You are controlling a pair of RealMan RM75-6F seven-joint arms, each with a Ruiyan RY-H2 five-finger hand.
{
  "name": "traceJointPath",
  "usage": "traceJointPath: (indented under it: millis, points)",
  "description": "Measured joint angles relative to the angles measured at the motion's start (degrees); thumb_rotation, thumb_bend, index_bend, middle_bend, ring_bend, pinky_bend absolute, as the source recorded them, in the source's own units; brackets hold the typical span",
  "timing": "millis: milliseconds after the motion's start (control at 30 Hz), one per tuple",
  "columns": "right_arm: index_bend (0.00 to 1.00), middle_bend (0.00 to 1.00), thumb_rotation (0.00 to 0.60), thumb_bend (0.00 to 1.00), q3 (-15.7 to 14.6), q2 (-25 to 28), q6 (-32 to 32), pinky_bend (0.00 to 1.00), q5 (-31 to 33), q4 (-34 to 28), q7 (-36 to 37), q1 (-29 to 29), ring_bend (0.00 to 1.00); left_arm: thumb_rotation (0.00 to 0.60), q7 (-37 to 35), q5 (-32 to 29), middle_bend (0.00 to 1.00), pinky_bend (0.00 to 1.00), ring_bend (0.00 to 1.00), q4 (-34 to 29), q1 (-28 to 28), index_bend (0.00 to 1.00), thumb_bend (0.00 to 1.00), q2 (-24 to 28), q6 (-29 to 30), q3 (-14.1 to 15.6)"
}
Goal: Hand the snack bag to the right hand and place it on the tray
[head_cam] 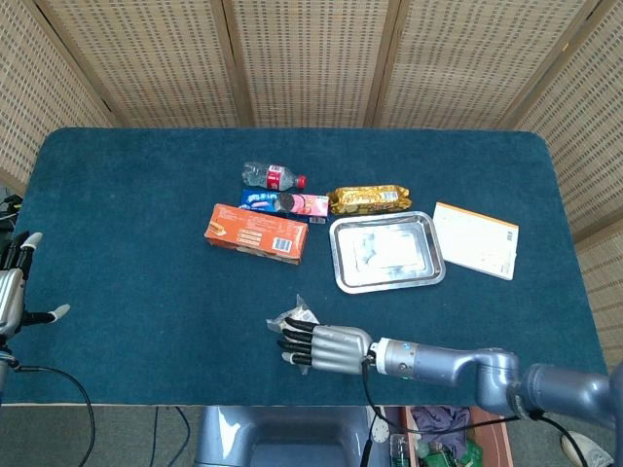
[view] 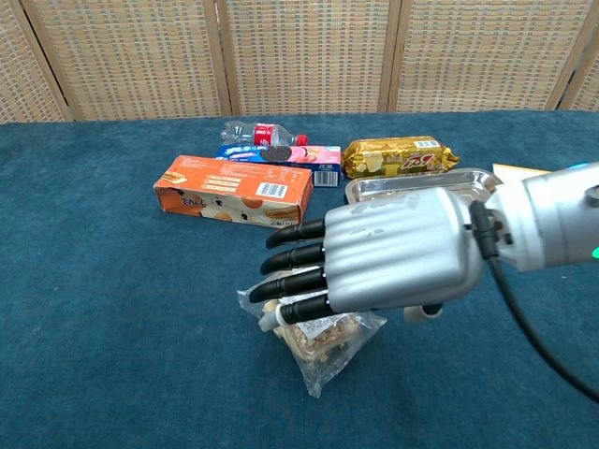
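Observation:
The snack bag [head_cam: 295, 316], clear plastic with a white label, lies near the table's front edge. My right hand [head_cam: 323, 348] is stretched flat over it with fingers extended toward the left, covering most of it. In the chest view the right hand [view: 384, 253] hides the bag's [view: 323, 348] top, and I cannot tell whether it touches. Nothing is gripped. The metal tray [head_cam: 389, 285] sits empty behind and to the right. My left hand [head_cam: 12, 292] hangs off the table's left edge, fingers spread, holding nothing.
Behind the bag lie an orange box [head_cam: 256, 233], a blue cookie pack [head_cam: 285, 203], a small bottle [head_cam: 273, 177] and a gold snack pack [head_cam: 368, 198]. A white card [head_cam: 475, 239] lies right of the tray. In the chest view the tray's [view: 360, 190] corner shows behind the hand.

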Motion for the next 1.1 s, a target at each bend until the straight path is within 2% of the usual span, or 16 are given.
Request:
traceJointPath:
  millis: [133, 333, 367, 400, 433, 500, 533, 600, 733, 833, 933, 1100]
  points:
    - [0.0, 0.0, 0.6, 0.0, -0.1, -2.7, -3.0, 0.0, -0.1, 3.5, -1.7, 3.6, 0.0, 0.6, -1.0, -0.2, 0.0, 0.0, 0.0, 0.9, 0.1, 0.0, 0.0, -0.1, -1.5, -0.3]
    - [0.03, 0.01, 0.6, 0.0, 0.0, -5.5, -5.9, 0.0, 2.9, 6.9, -4.6, 5.2, 0.0, 0.6, -2.5, 0.2, 0.0, 0.0, 0.0, 1.6, 0.4, 0.0, 0.0, 0.2, -2.4, -0.9]
    - [0.09, 0.06, 0.6, 0.0, -0.2, -5.8, -5.9, 0.01, 3.2, 7.5, -4.7, 5.4, 0.02, 0.6, -2.7, 0.2, 0.0, 0.0, 0.0, 1.7, 0.5, 0.0, 0.0, 0.3, -2.6, -1.0]
    - [0.18, 0.15, 0.6, 0.0, -0.5, -6.1, -5.6, 0.07, 3.3, 8.0, -4.6, 5.6, 0.08, 0.6, -2.9, 0.2, 0.0, 0.0, 0.0, 1.8, 0.5, 0.0, 0.0, 0.3, -2.7, -1.0]
    - [0.29, 0.27, 0.6, 0.03, -0.9, -6.4, -4.9, 0.16, 3.2, 8.4, -4.2, 5.8, 0.16, 0.6, -3.0, 0.3, 0.0, 0.0, 0.0, 1.8, 0.5, 0.0, 0.0, 0.4, -2.8, -1.1]
    - [0.43, 0.43, 0.6, 0.11, -1.8, -6.8, -3.0, 0.32, 2.6, 9.2, -3.0, 6.2, 0.31, 0.6, -3.3, 0.3, 0.0, 0.0, 0.0, 2.0, 0.6, 0.0, 0.0, 0.4, -3.1, -1.3]
    - [0.48, 0.48, 0.6, 0.16, -2.6, -7.1, -1.4, 0.38, 2.1, 10.1, -1.8, 6.5, 0.36, 0.6, -3.4, 0.3, 0.0, 0.0, 0.0, 2.1, 0.6, 0.0, 0.0, 0.5, -3.2, -1.3]
    - [0.52, 0.53, 0.6, 0.22, -3.8, -7.6, 1.6, 0.43, 1.3, 11.6, 0.4, 7.0, 0.4, 0.6, -3.5, 0.3, 0.0, 0.0, 0.0, 2.2, 0.7, 0.0, 0.0, 0.5, -3.5, -1.4]
    - [0.54, 0.54, 0.6, 0.28, -5.7, -8.3, 8.8, 0.45, -0.1, 15.3, 4.4, 7.9, 0.42, 0.6, -3.6, 0.2, 0.0, 0.0, 0.0, 2.3, 0.6, 0.0, 0.0, 0.5, -4.0, -1.6]
    - [0.54, 0.54, 0.6, 0.3, -5.7, -7.8, 13.2, 0.45, 0.1, 16.9, 5.7, 7.9, 0.42, 0.6, -3.6, 0.1, 0.0, 0.0, 0.0, 2.3, 0.6, 0.0, 0.0, 0.5, -4.4, -1.7]
    - [0.54, 0.54, 0.6, 0.3, -4.2, -6.3, 15.7, 0.45, 2.1, 17.7, 5.9, 7.6, 0.42, 0.6, -3.5, 0.0, 0.0, 0.0, 0.0, 2.4, 0.6, 0.0, 0.0, 0.4, -4.7, -1.8]
    - [0.54, 0.54, 0.6, 0.3, -0.7, -4.0, 16.2, 0.44, 8.1, 19.0, 5.3, 6.5, 0.42, 0.6, -2.9, -0.4, 0.0, 0.0, 0.0, 2.4, 0.4, 0.0, 0.0, 0.2, -5.4, -1.9]
